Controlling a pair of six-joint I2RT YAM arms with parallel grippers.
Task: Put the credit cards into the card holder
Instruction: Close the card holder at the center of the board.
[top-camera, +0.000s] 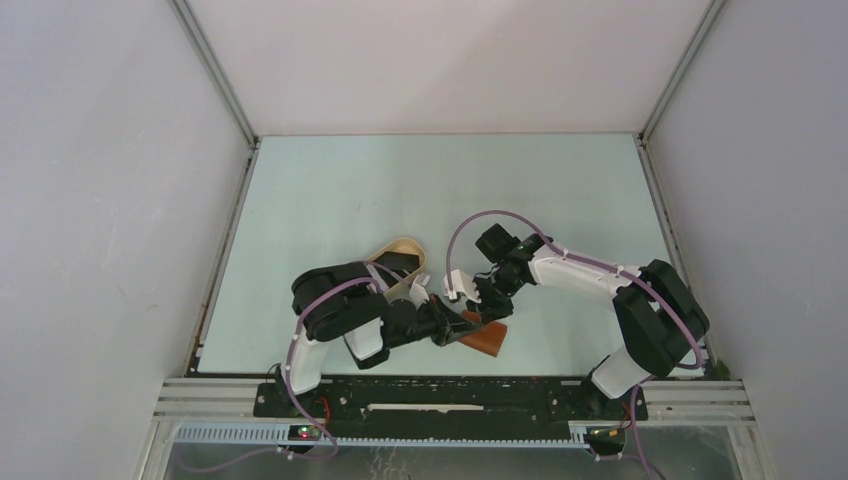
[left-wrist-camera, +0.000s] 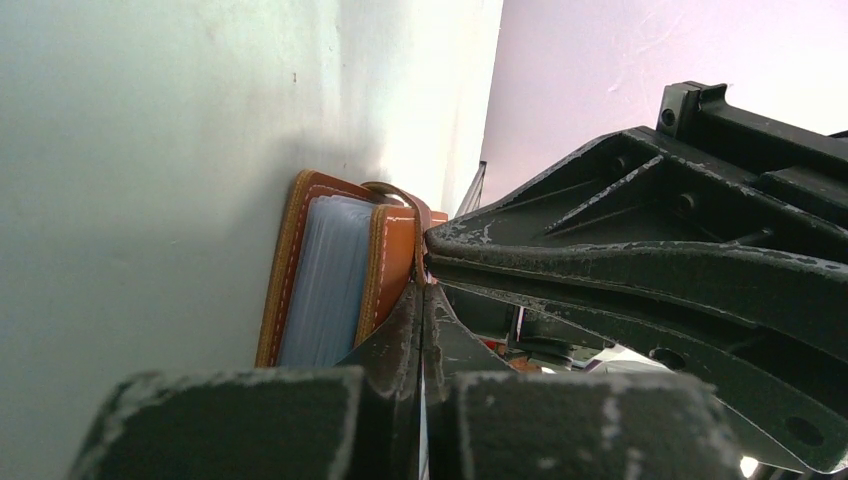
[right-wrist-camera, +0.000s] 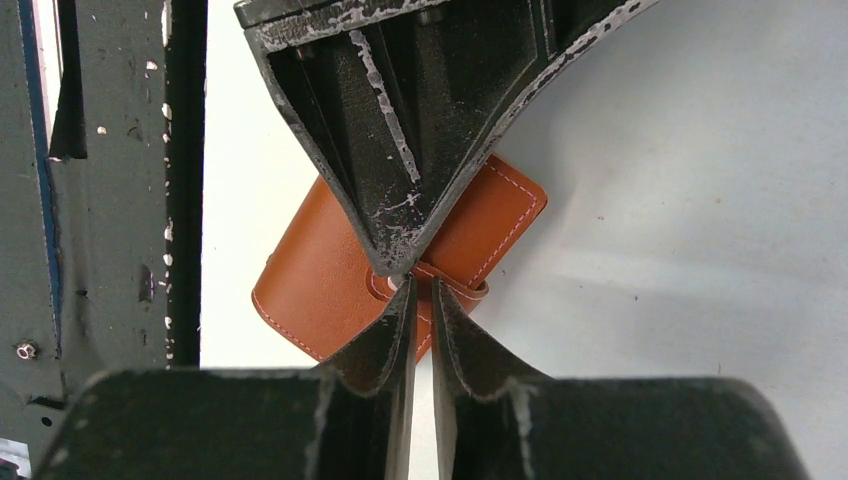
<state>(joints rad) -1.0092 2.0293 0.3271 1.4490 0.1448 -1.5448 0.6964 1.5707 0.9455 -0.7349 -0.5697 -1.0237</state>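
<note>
The card holder (top-camera: 487, 342) is a reddish-brown leather wallet lying folded shut on the table near the front edge. Its strap (right-wrist-camera: 465, 290) crosses the outer face (right-wrist-camera: 320, 285). My right gripper (right-wrist-camera: 420, 285) is closed to a narrow slit, its tips pinching that strap. My left gripper (left-wrist-camera: 425, 290) is shut with nothing in it, its tip touching the strap (left-wrist-camera: 405, 200) from the opposite side. Pale blue sleeves (left-wrist-camera: 325, 280) show at the holder's edge. One dark credit card (top-camera: 398, 262) and part of a pale one show in the beige tray; any others are hidden by the left arm.
The beige oval tray (top-camera: 405, 244) sits just behind the left arm (top-camera: 340, 300). The two grippers (top-camera: 470, 315) crowd together over the wallet. The right arm (top-camera: 600, 275) reaches in from the right. White walls enclose the pale green table (top-camera: 330, 190).
</note>
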